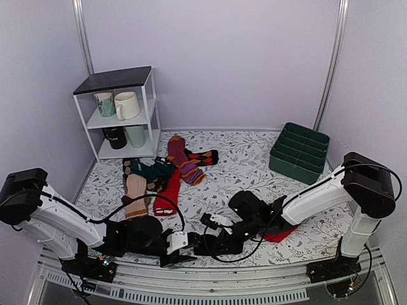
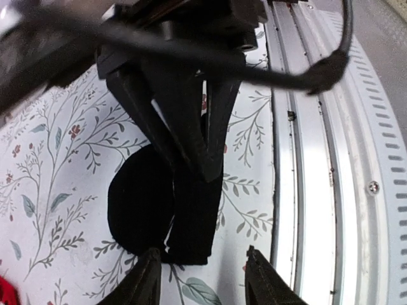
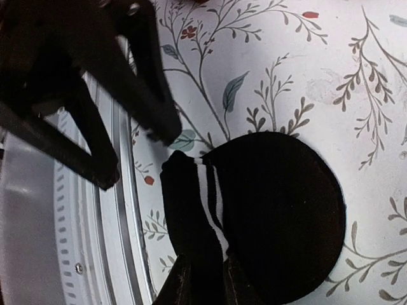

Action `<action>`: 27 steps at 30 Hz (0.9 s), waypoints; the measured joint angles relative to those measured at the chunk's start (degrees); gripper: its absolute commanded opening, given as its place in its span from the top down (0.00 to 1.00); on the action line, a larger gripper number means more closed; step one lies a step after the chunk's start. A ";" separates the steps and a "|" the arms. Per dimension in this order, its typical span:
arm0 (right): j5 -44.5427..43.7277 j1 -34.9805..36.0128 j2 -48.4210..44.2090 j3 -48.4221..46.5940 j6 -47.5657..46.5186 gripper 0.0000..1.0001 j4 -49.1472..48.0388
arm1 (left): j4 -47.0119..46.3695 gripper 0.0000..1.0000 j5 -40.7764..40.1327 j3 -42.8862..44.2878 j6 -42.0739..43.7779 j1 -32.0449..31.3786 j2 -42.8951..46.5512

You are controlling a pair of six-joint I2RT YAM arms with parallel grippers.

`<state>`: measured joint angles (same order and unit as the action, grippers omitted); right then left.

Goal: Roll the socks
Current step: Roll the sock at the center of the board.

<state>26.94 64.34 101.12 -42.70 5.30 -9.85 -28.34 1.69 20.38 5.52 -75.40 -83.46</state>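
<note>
The black socks (image 3: 280, 216) lie as a flat rounded bundle on the floral table near the front rail, with the white-striped cuff (image 3: 213, 197) at its front side. They also show in the left wrist view (image 2: 143, 210). My right gripper (image 3: 205, 287) is shut on the cuff strip and shows from the front in the left wrist view (image 2: 191, 127). My left gripper (image 2: 202, 281) is open and empty, its fingertips (image 2: 145, 274) just short of the near end of the socks. In the top view both grippers meet at the front centre, left (image 1: 186, 249) and right (image 1: 216, 243).
A red sock (image 1: 282, 233) lies under the right arm. A pile of coloured socks (image 1: 159, 178) lies mid-left. A green bin (image 1: 299, 152) stands back right, and a white shelf (image 1: 121, 114) with mugs back left. The metal rail (image 2: 318, 190) runs just beside the socks.
</note>
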 measured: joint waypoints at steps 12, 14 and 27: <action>11.50 -3.61 5.92 -9.11 6.93 0.85 11.76 | -6.43 0.50 -8.35 -0.17 7.96 -2.99 -7.23; 12.35 -3.93 6.40 -9.53 7.15 0.85 12.37 | -7.13 0.50 -8.61 -0.17 8.52 -3.08 -8.17; 15.39 -4.72 7.76 -10.29 7.15 0.85 13.88 | -13.09 0.60 -11.02 0.13 11.54 -3.87 -9.86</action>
<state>42.33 59.61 108.88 -52.99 12.45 4.03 -41.43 -9.32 20.51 17.06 -79.26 -93.32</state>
